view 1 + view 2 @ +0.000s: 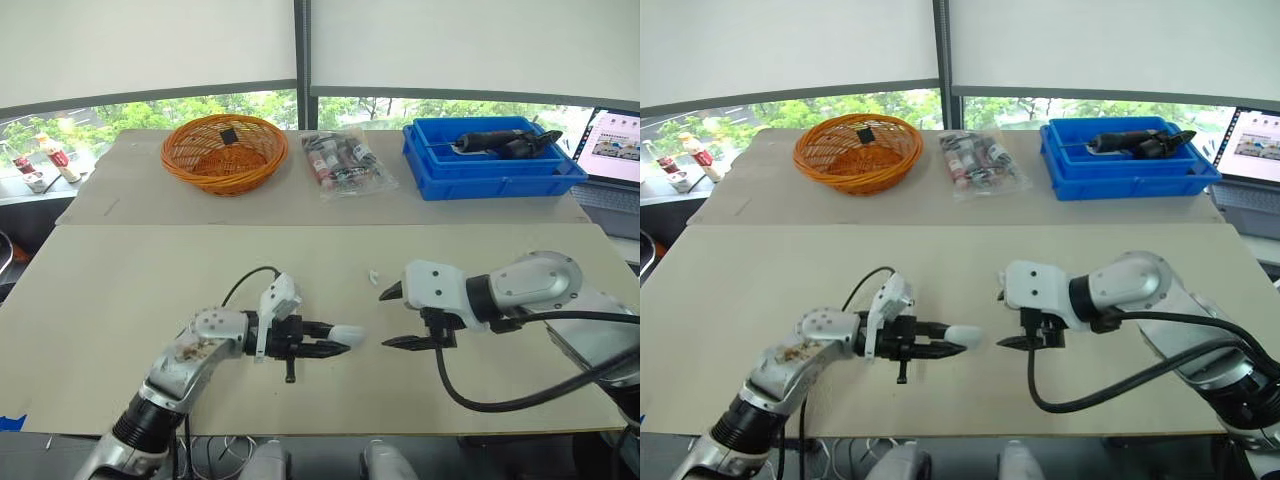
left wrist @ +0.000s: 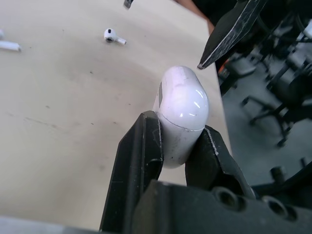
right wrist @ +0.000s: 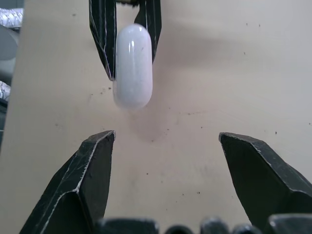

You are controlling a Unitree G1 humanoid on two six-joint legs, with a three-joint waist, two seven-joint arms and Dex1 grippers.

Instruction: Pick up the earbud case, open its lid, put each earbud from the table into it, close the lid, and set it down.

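Left tool (image 1: 330,339) is clamped on the earbud case (image 1: 350,335) over the near counter (image 1: 150,300), its long axis pointing right at the right tool (image 1: 395,317) (spread wide, near, not touching).

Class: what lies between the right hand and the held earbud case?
Nothing; the stretch from right hand to earbud case is bare table, per the right wrist view.

White, glossy, smooth plastic earbud case (image 2: 181,109); matt beige tabletop (image 1: 150,290), faintly speckled; woven orange wicker basket (image 1: 225,178), upper left.
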